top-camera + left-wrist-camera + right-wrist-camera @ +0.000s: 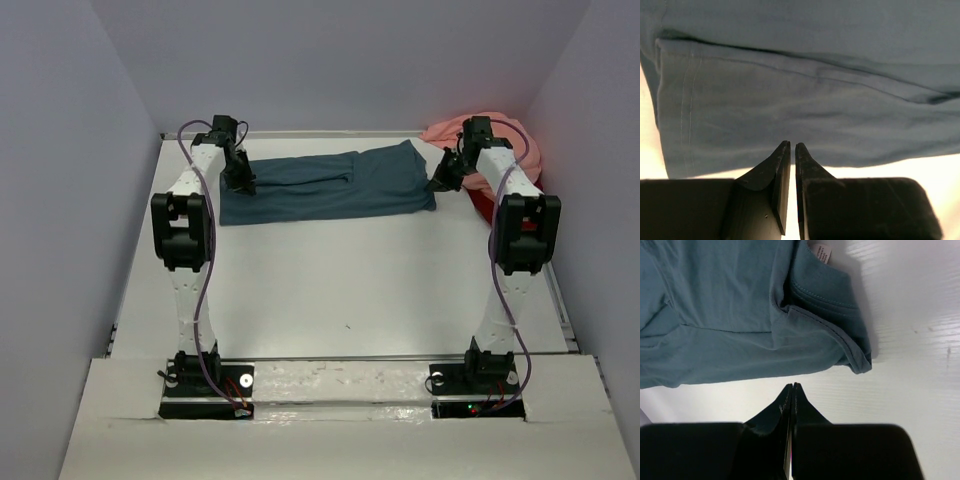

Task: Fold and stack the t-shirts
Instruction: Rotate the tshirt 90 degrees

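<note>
A dark teal-blue t-shirt point(330, 185) lies folded into a long strip across the far part of the table. My left gripper point(243, 186) hovers at its left end. In the left wrist view the jaws point(792, 145) stand a narrow slit apart with nothing between them, their tips just over the shirt's near edge point(805, 100). My right gripper point(438, 185) is at the shirt's right end, shut and empty point(793, 386), a little short of the cloth and its collar point(825, 295). A salmon pink t-shirt point(520, 140) lies bunched in the far right corner behind the right arm.
Grey walls close in the table point(340, 290) on the left, back and right. The white table runs from the shirt to the arm bases. A white label point(823, 252) shows inside the collar.
</note>
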Action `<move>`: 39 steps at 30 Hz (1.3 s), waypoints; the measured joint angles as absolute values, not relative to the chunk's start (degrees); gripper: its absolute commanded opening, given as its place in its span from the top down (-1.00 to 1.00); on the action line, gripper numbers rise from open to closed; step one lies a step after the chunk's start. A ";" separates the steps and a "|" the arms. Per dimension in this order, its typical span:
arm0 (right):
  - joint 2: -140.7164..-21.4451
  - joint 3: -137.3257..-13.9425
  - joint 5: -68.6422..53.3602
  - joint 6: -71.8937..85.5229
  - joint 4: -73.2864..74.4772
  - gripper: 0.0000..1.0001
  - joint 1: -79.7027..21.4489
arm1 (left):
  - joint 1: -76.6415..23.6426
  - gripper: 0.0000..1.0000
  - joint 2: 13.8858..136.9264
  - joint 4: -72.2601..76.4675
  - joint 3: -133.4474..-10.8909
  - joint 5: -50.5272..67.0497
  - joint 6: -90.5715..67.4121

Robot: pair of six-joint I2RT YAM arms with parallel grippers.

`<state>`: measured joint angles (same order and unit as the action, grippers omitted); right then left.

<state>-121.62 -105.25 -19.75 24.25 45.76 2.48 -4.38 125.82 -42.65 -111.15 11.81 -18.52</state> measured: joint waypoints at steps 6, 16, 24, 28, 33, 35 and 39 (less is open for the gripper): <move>-124.05 -105.25 -21.15 26.02 43.62 1.00 1.78 | -3.97 0.62 132.27 -42.68 -115.39 10.59 -18.09; -127.11 -105.25 -21.19 27.75 42.35 1.00 1.23 | -2.39 0.62 136.62 -43.38 -120.84 8.58 -18.02; -132.97 -107.72 -20.62 28.80 41.63 1.00 0.97 | -2.13 0.61 137.10 -44.29 -120.90 6.72 -17.96; -134.21 -110.56 -20.27 29.15 41.98 1.00 0.97 | -2.15 0.61 137.19 -44.56 -120.77 5.23 -17.85; -138.12 -117.14 -19.94 29.19 43.16 1.00 0.91 | -2.15 0.61 137.51 -44.53 -119.35 3.97 -17.93; -139.81 -120.25 -19.77 29.10 43.53 1.00 0.71 | -2.15 0.61 136.92 -43.66 -118.15 3.88 -17.98; -142.74 -125.45 -19.66 28.93 44.64 1.00 0.69 | -2.57 0.62 134.54 -41.34 -113.82 3.49 -18.09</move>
<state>-142.74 -125.45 -19.66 28.93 44.64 0.69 -2.57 134.54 -41.34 -113.82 3.49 -18.09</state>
